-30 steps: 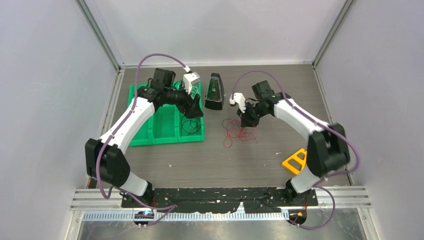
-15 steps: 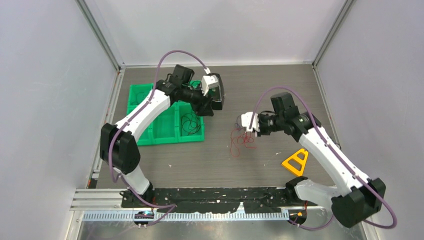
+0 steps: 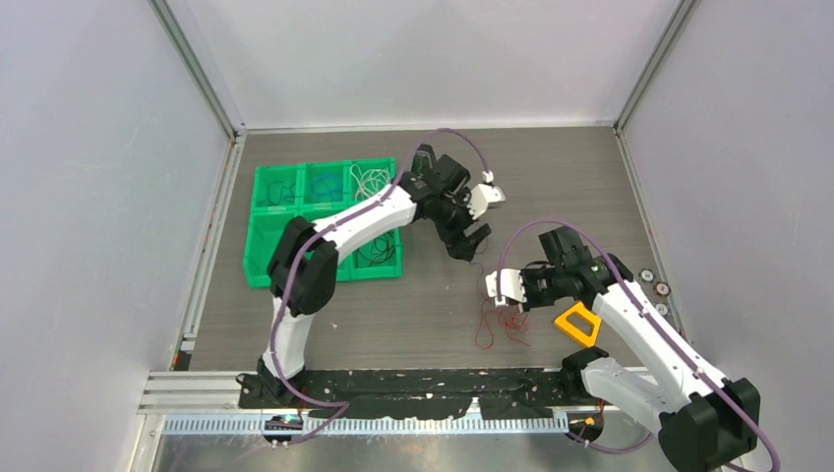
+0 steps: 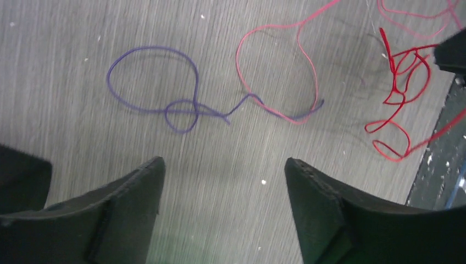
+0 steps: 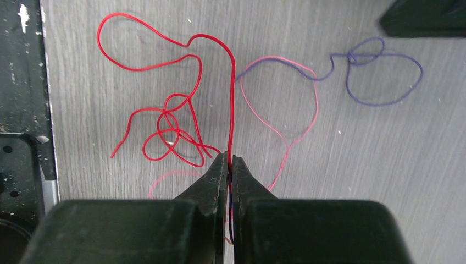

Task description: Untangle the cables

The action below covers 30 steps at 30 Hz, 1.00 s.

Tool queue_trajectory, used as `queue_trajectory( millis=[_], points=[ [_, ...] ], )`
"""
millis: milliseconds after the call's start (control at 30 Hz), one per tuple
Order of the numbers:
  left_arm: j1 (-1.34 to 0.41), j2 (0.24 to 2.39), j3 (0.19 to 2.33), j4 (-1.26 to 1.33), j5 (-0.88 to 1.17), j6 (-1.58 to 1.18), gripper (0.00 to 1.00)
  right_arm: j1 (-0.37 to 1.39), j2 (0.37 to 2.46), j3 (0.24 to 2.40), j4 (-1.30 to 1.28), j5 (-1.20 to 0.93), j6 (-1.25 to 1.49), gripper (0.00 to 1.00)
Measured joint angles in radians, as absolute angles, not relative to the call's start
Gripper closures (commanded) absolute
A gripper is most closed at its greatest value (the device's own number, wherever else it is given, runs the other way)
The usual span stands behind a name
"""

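Note:
My right gripper (image 5: 229, 162) is shut on a red cable (image 5: 231, 99), which rises from the jaws and curls into a tangle of red loops (image 5: 167, 132) on the table. Beside it lie a pink cable (image 5: 308, 118) and a purple cable (image 5: 384, 82), the purple one crossing the pink one's loop. In the top view the right gripper (image 3: 510, 298) hangs over the red cables (image 3: 489, 324) near the front. My left gripper (image 4: 222, 170) is open and empty above the table, just short of the purple cable (image 4: 148, 52) and the pink cable (image 4: 275, 33). It (image 3: 472, 242) is at the table's middle.
A green compartment tray (image 3: 258, 236) at the left holds a white cable (image 3: 369, 179) and a black cable (image 3: 374, 246). An orange triangle (image 3: 578, 323) lies right of the red cables. Small round parts (image 3: 654, 281) sit near the right wall.
My left arm has swung from over the green tray to the table's middle, its jaws open. My right gripper has drawn the red cable toward the near edge, staying shut.

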<state>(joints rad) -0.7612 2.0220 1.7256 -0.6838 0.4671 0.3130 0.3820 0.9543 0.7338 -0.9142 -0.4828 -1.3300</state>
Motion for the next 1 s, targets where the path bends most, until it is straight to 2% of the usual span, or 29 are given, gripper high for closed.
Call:
queue_trajectory(
  millis=[133, 300, 367, 433, 567, 700, 867, 1000],
  points=[
    [-0.805, 2.120, 1.795, -0.657, 0.411, 0.220, 0.14, 0.339, 0.908, 0.721, -0.921, -0.464, -1.331, 0.95],
    [-0.826, 2.215, 1.846, -0.635, 0.305, 0.144, 0.25, 0.296, 0.894, 0.710, -0.942, -0.450, -1.330, 0.95],
    [-0.831, 2.242, 1.851, -0.633, 0.263, 0.132, 0.36, 0.283, 0.894, 0.710, -0.947, -0.447, -1.330, 0.95],
    [-0.835, 2.261, 1.852, -0.635, 0.228, 0.120, 0.41, 0.275, 0.894, 0.710, -0.950, -0.446, -1.330, 0.95],
    [-0.849, 2.301, 1.892, -0.683, 0.159, 0.114, 0.61, 0.254, 0.896, 0.710, -0.952, -0.446, -1.330, 0.95],
    [-0.861, 2.310, 1.930, -0.749, 0.147, 0.142, 1.00, 0.239, 0.902, 0.710, -0.952, -0.442, -1.333, 0.94],
    [-0.850, 2.219, 1.798, -0.760, 0.152, 0.224, 1.00, 0.224, 0.929, 0.710, -0.948, -0.439, -1.338, 0.95],
    [-0.801, 2.035, 1.708, -0.758, 0.199, 0.274, 1.00, 0.213, 0.968, 0.710, -0.931, -0.438, -1.338, 0.95]
  ],
)
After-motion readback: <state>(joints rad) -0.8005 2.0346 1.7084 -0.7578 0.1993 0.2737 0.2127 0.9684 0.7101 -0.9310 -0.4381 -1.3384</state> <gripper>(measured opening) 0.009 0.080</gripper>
